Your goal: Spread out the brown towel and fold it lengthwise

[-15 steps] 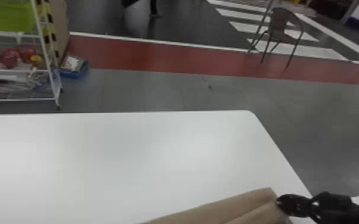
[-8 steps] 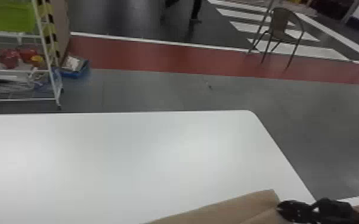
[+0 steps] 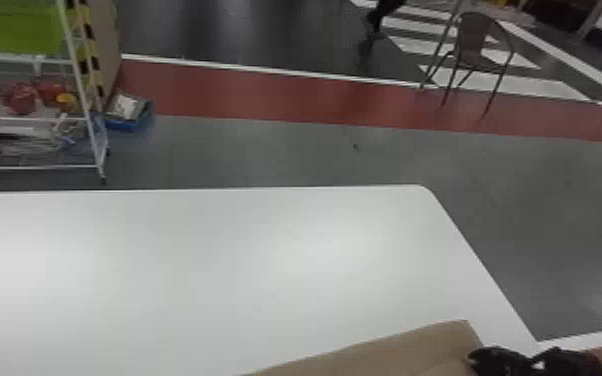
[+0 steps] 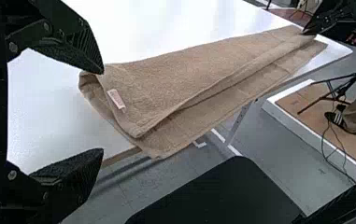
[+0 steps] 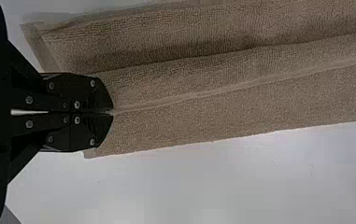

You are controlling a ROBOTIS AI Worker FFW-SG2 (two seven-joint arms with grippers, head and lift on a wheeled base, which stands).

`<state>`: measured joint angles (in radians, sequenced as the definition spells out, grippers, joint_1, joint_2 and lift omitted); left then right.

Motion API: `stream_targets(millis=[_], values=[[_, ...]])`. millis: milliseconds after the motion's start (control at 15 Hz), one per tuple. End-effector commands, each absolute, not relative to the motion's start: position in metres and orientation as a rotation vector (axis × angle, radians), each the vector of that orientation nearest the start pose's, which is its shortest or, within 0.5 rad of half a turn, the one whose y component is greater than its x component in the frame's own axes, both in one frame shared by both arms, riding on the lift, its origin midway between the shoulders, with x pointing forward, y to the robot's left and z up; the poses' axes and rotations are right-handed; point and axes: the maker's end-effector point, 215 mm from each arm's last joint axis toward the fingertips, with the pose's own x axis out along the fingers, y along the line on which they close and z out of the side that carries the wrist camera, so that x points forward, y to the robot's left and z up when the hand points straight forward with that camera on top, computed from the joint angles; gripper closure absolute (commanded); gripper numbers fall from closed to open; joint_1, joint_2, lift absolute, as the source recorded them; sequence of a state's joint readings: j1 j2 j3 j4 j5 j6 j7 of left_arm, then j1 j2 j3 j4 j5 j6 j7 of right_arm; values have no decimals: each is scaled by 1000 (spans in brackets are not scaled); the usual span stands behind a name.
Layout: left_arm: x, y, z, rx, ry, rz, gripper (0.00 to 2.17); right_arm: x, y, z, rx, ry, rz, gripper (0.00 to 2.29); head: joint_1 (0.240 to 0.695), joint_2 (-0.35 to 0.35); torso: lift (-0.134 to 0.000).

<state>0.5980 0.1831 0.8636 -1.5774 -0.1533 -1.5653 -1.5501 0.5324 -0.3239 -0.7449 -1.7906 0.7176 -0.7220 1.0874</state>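
The right gripper (image 5: 112, 112), pinching the brown towel (image 5: 241, 105) on the table (image 3: 205, 260) around the head view's five o'clock, has edged robotward, probably aligning the fold; the left gripper (image 4: 103, 111) gapes empty.

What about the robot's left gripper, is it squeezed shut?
No, the left gripper is open, with its two black fingers wide apart.

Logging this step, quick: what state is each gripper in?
Left gripper: open, with nothing between its fingers.
Right gripper: closed, apparently pinching the brown towel near one end.
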Motion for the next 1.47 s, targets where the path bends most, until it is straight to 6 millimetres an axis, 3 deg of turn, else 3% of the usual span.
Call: stream_targets(millis=[0,67,133,267,333,600,800,933,1067,1267,1400], values=[[156,352,-421,1419,4,-1171,22,280,-436,-440,-1356,432,886,1308,695,-262,-122],[157,352,-420,1421,2,-1169,22,279,-433,-440,-1364,392,870,1305,695,-247,-122],[158,352,-421,1419,0,-1168,22,277,-436,-441,-1357,384,859,1109,695,-241,-122],[159,353,-420,1421,0,-1168,22,273,-446,-443,-1351,403,848,302,695,-236,-122],[160,354,-420,1422,0,-1165,22,274,-448,-443,-1351,404,843,39,695,-240,-122],[162,356,-421,1416,0,-1164,22,270,-460,-435,-1352,406,820,22,695,-285,-122],[165,356,-424,1412,0,-1164,22,255,-464,-430,-1368,402,836,60,695,-303,-122],[167,356,-424,1414,-2,-1161,22,243,-467,-411,-1351,366,833,63,695,-315,-122],[170,354,-423,1416,-8,-1156,22,262,-500,-376,-1175,391,675,80,695,-341,-122],[173,351,-423,1419,-13,-1156,22,289,-549,-355,-822,519,499,97,695,-350,-122],[171,352,-424,1417,-7,-1154,22,287,-534,-367,-803,562,580,147,695,-350,-122]])
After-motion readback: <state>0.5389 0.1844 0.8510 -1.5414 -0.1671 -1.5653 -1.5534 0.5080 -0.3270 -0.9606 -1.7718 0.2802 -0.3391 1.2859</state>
